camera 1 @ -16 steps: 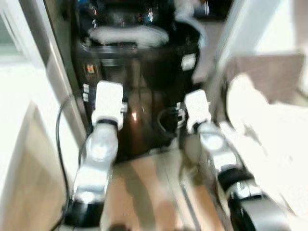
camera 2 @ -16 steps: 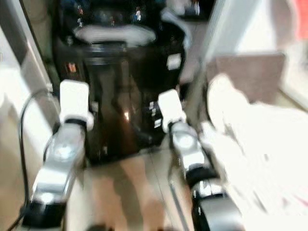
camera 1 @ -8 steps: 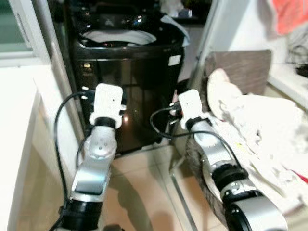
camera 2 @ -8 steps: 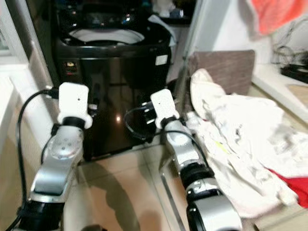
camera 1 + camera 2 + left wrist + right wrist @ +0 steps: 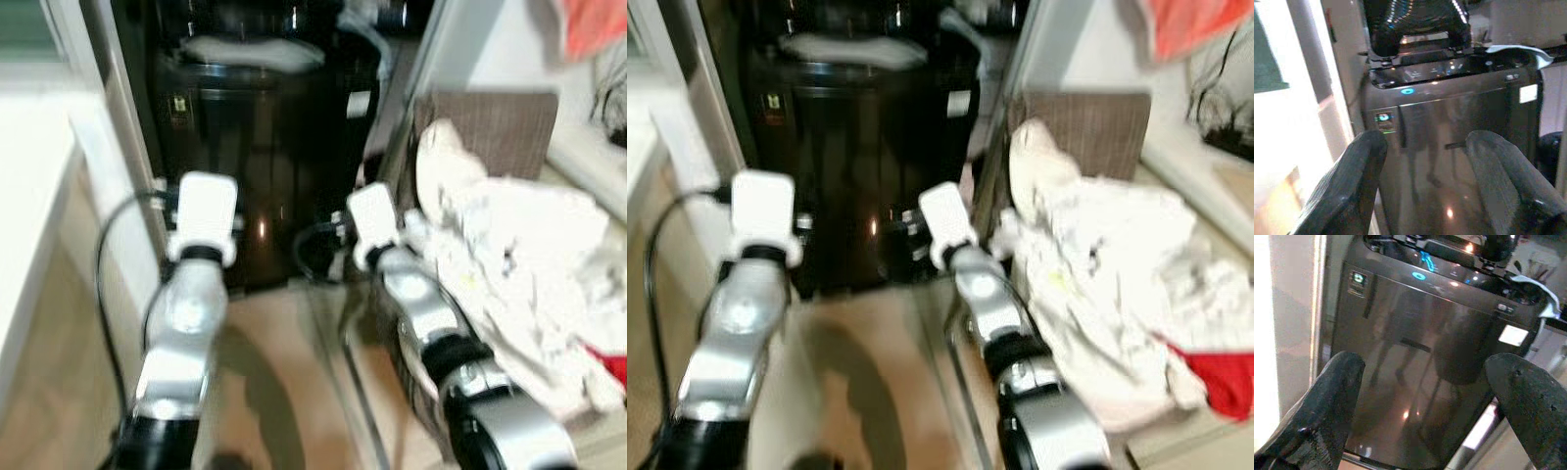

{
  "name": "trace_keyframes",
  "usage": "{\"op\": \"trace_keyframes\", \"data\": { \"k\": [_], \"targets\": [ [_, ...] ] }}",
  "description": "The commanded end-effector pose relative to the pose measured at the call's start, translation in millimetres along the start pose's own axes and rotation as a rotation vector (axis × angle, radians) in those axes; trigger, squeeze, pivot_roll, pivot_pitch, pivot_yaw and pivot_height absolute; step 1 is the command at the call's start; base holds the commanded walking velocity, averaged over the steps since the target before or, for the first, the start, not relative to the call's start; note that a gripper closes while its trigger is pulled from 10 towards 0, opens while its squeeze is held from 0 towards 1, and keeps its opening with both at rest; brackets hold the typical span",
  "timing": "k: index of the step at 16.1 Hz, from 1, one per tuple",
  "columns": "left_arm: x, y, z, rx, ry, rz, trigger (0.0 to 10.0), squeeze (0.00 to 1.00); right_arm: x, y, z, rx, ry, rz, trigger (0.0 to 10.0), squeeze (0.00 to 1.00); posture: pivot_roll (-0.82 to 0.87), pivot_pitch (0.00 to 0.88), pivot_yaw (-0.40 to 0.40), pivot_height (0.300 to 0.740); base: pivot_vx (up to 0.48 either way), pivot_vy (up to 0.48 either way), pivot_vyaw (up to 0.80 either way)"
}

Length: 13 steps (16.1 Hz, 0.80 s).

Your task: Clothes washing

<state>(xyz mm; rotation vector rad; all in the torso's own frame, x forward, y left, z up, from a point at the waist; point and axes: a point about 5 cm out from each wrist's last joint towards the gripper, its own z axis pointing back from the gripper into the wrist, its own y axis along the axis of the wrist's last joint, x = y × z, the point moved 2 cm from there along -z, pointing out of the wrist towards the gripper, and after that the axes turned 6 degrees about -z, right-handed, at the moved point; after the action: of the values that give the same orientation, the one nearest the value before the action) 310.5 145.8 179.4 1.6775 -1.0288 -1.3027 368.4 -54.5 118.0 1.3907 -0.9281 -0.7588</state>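
Black washing machine (image 5: 260, 147) now stands a little farther ahead than a moment ago, both empty grippers, left gripper (image 5: 1425, 186) and right gripper (image 5: 1425, 416), spread open, so loading from the white laundry pile (image 5: 509, 255) on the right hasn't begun.

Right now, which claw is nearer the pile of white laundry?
Right. The right claw is beside the white laundry; the left claw is farther off, facing the washing machine.
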Motion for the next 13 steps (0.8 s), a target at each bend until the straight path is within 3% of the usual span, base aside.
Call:
{"op": "trace_keyframes", "data": {
  "k": [1,2,5,6,7,9,10,11,12,13],
  "targets": [
    [-1.9,2,1.6,0.002,0.014,-0.001,10.0,0.0,-0.5,5,-3.2,0.016,0.011,-0.002,10.0,0.0,0.17,0.031,-0.144,0.74,0.0,0.0,0.0],
    [-1.9,-4,2.7,-0.028,-0.005,0.003,10.0,0.0,-4.3,5,-4.0,0.017,0.019,-0.01,10.0,0.0,0.2,0.054,-0.165,0.74,0.0,0.0,0.0],
    [-12.5,-41,16.6,-0.146,-0.001,0.106,10.0,0.0,25.9,-1,1.7,0.014,-0.181,-0.214,10.0,0.0,0.18,0.028,-0.146,0.74,0.0,0.0,0.0],
    [-11.5,-63,33.2,-0.214,-0.039,0.104,10.0,0.0,45.0,-12,13.1,-0.016,-0.269,-0.253,10.0,0.0,0.13,0.014,-0.105,0.74,0.0,0.0,0.0],
    [-2.4,-73,41.6,-0.245,-0.117,0.074,10.0,0.0,58.4,-25,29.5,-0.036,-0.317,-0.226,10.0,0.0,0.1,0.026,-0.036,0.74,0.0,0.0,0.0],
    [4.9,-70,39.3,-0.216,-0.224,0.011,10.0,0.0,60.2,-36,41.2,-0.052,-0.339,-0.204,10.0,0.0,0.09,0.035,0.007,0.74,0.0,0.0,0.0],
    [4.1,-58,32.0,-0.152,-0.324,-0.067,10.0,0.0,53.3,-40,44.6,-0.047,-0.337,-0.209,10.0,0.0,0.09,0.05,0.056,0.74,0.0,0.0,0.0],
    [-0.1,-52,26.8,-0.131,-0.351,-0.082,10.0,0.0,45.4,-39,43.1,-0.033,-0.318,-0.208,10.0,0.0,0.09,0.05,0.056,0.74,0.0,0.0,0.0],
    [-2.5,-45,18.3,-0.098,-0.363,-0.087,10.0,0.0,41.3,-37,39.2,-0.03,-0.309,-0.212,10.0,0.0,0.08,0.064,0.134,0.74,0.0,0.0,0.0],
    [-2.8,-42,15.1,-0.092,-0.35,-0.061,10.0,0.0,41.4,-35,37.1,-0.025,-0.304,-0.205,10.0,0.0,0.08,0.062,0.124,0.74,0.0,0.0,0.0]
  ]
}}
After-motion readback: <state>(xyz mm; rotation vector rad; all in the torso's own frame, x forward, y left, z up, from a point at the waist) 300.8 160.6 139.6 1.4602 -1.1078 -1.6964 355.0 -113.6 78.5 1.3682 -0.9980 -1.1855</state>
